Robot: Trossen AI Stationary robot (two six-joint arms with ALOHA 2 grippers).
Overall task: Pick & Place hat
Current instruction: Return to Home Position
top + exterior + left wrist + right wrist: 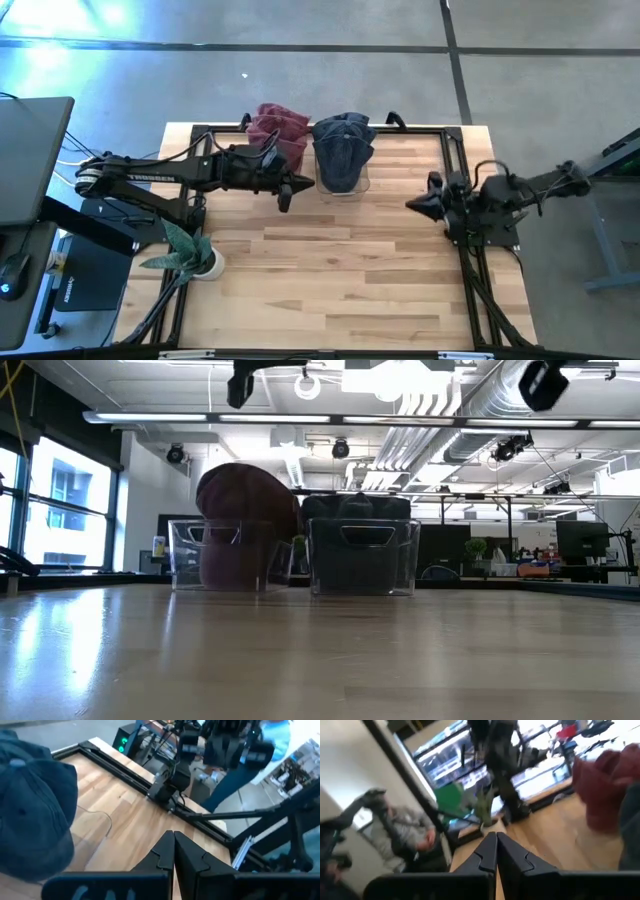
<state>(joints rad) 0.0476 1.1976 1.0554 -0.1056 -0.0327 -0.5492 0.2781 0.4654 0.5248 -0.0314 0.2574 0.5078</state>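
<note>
My left fingers (167,856) were pressed together and held nothing. They hung over the bench (330,280), just in front of the two clear bins at its far edge. Close beside them sat the blue caps (30,810), stuffed into the right bin (400,560) with their crowns bulging above the rim. The red caps (245,510) filled the left bin (185,555) next to it, rising well over the walls.

My right fingers (487,856) were likewise closed on nothing. They were pulled back near the bench's right edge, pointing across toward the bins and well apart from them. A potted plant (190,252) stood at the bench's left side, under my left arm. Beyond the bench, past the right fingers, sat what looked like a person in grey (405,832), though that view was too smeared to be sure.
</note>
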